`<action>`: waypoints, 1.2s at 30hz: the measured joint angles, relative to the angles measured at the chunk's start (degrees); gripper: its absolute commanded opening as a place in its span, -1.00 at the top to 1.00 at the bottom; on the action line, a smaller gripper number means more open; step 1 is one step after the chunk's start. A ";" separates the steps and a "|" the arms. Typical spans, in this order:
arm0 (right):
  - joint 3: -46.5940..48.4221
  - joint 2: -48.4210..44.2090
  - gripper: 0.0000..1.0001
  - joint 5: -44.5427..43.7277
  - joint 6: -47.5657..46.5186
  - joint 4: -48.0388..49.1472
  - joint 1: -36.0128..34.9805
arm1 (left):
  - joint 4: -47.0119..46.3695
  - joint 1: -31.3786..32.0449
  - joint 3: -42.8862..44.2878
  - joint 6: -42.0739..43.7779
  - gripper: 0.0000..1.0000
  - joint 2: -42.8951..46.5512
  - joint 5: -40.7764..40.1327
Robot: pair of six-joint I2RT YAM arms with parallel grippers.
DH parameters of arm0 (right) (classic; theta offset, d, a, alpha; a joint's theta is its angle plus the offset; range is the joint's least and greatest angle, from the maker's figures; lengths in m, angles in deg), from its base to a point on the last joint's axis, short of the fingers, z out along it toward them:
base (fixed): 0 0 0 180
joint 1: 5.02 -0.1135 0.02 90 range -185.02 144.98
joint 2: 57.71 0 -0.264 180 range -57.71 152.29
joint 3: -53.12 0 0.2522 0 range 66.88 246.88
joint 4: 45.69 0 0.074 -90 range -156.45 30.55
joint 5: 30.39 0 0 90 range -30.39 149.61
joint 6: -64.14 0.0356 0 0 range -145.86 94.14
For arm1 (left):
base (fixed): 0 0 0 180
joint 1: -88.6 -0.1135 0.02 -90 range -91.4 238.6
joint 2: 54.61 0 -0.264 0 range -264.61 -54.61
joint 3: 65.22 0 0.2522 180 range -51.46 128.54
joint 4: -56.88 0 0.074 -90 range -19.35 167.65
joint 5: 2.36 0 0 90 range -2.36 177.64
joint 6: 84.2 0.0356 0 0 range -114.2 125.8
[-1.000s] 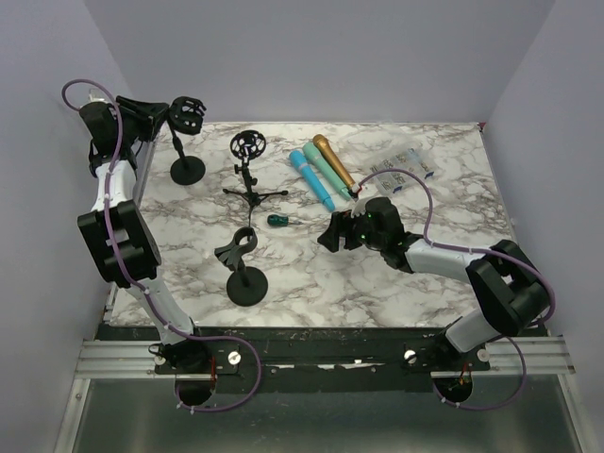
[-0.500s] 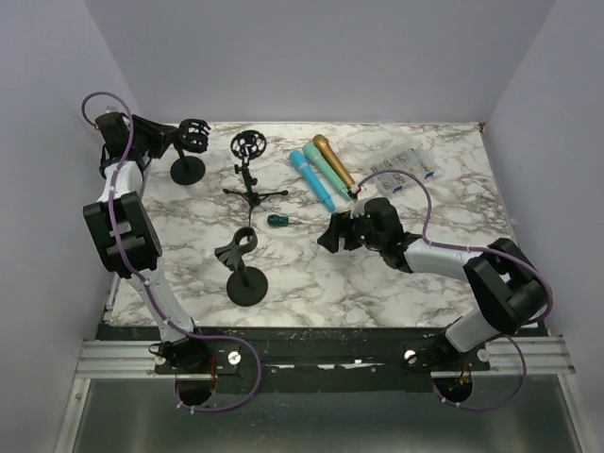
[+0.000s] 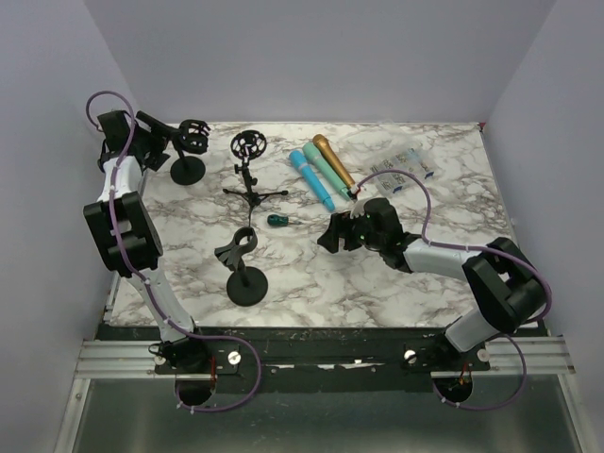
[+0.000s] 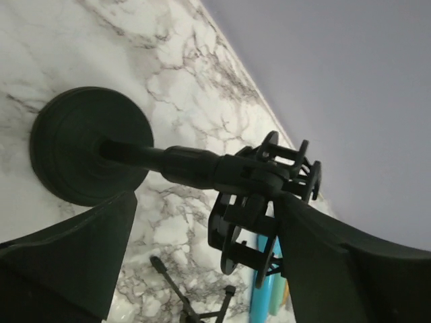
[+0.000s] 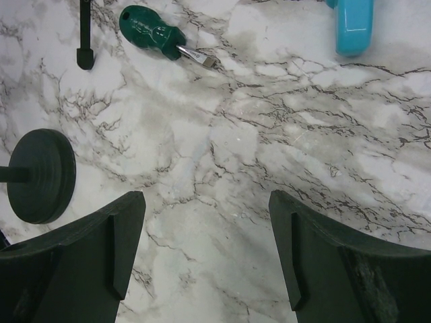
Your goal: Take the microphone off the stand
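Note:
A black stand [image 3: 187, 170] with a round base and a cage-like holder [image 3: 193, 135] stands at the back left. My left gripper [image 3: 162, 142] is open beside its pole. In the left wrist view the pole [image 4: 168, 160] and the holder [image 4: 269, 195] lie just beyond the spread fingers of the left gripper [image 4: 205, 215], which touch nothing. Blue [image 3: 311, 179], teal [image 3: 327, 167] and gold [image 3: 335, 160] microphones lie side by side on the table. My right gripper [image 3: 332, 234] hovers open over bare marble [image 5: 205, 229].
A tripod stand [image 3: 248, 170] and a clip stand [image 3: 243, 274] are mid-table. A green screwdriver [image 3: 276, 221] lies between them and the right gripper. Clear packets [image 3: 406, 175] sit at the back right. The purple wall is close behind the left arm.
My left gripper has come down beside the back-left stand and opened, letting go of its pole. The stand's holder has dropped lower. The right arm has not moved.

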 measured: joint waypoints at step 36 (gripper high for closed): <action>4.35 -36.59 -0.97 -21.68 4.02 -33.33 0.00 | 9.60 20.68 -33.07 21.18 -0.95 69.72 6.56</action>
